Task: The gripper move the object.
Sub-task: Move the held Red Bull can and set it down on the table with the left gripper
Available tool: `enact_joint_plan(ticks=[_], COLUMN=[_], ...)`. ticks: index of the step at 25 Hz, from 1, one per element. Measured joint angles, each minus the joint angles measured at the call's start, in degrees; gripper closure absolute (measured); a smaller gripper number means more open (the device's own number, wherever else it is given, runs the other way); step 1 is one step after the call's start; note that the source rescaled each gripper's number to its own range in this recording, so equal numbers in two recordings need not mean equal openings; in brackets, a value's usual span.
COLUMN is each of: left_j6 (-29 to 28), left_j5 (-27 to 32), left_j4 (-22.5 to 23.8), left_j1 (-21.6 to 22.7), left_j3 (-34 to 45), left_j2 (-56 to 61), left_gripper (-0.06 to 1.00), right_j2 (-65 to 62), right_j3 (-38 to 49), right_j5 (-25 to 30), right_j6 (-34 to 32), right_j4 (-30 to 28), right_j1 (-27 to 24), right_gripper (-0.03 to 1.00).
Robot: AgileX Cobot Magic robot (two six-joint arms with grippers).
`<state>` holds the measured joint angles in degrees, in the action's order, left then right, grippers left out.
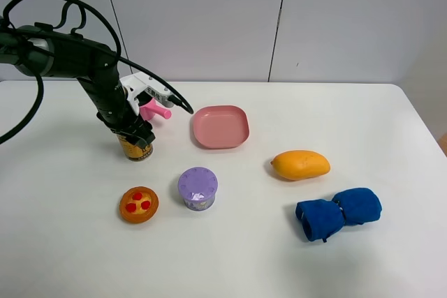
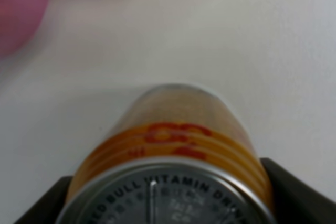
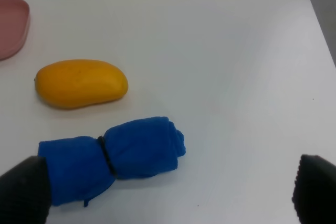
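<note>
The gold-yellow drink can (image 1: 135,150) stands upright on the white table at the left. My left gripper (image 1: 137,137) comes down on it from above, with its black jaws on either side of the can. In the left wrist view the can (image 2: 173,145) fills the space between the two black fingers (image 2: 44,203), which press against its sides. Its silver top and red lettering show. My right gripper (image 3: 169,187) is out of the exterior high view. In the right wrist view it is wide open and empty above the table.
A pink pot (image 1: 150,109) sits just behind the can. A pink plate (image 1: 221,127), a purple lidded cup (image 1: 197,188) and an orange dish (image 1: 138,204) lie nearby. A mango (image 1: 300,164) and a rolled blue towel (image 1: 339,213) lie at the right.
</note>
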<state>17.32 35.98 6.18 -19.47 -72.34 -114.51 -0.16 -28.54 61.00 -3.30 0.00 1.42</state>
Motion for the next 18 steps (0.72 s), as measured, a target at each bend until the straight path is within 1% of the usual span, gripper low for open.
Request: enact_joint_plan(ticks=[2, 3, 6, 8, 10, 12, 15, 18], left_j6=[1.0, 1.5, 1.9, 1.7, 1.0, 0.8, 1.2, 3.6], left_j5=[1.6, 3.6, 12.0, 17.6, 21.8, 25.3, 29.7, 32.9], left_j4=[0.1, 0.2, 0.3, 0.3, 0.5, 0.6, 0.6, 0.3], left_j1=[0.0, 0.0, 0.0, -0.8, -2.6, -5.9, -12.3, -18.8], left_j3=[-0.6, -1.2, -5.1, -9.9, -15.4, -22.3, -32.1, -40.4], left_j2=[0.1, 0.3, 3.1, 6.0, 9.1, 10.7, 10.4, 7.0], left_gripper=[0.93, 0.93, 0.93, 0.93, 0.93, 0.93, 0.93, 0.93], right_j2=[0.0, 0.0, 0.0, 0.0, 0.0, 0.0, 0.0, 0.0], right_j3=[0.0, 0.0, 0.0, 0.0, 0.0, 0.0, 0.0, 0.0], right_j5=[0.0, 0.0, 0.0, 0.0, 0.0, 0.0, 0.0, 0.0], right_j6=[0.0, 0.0, 0.0, 0.0, 0.0, 0.0, 0.0, 0.0], right_j4=[0.0, 0.0, 0.0, 0.0, 0.0, 0.0, 0.0, 0.0], right_j1=[0.0, 0.0, 0.0, 0.0, 0.0, 0.0, 0.0, 0.0], right_gripper=[-0.03, -0.03, -0.03, -0.03, -0.03, -0.03, -0.03, -0.03])
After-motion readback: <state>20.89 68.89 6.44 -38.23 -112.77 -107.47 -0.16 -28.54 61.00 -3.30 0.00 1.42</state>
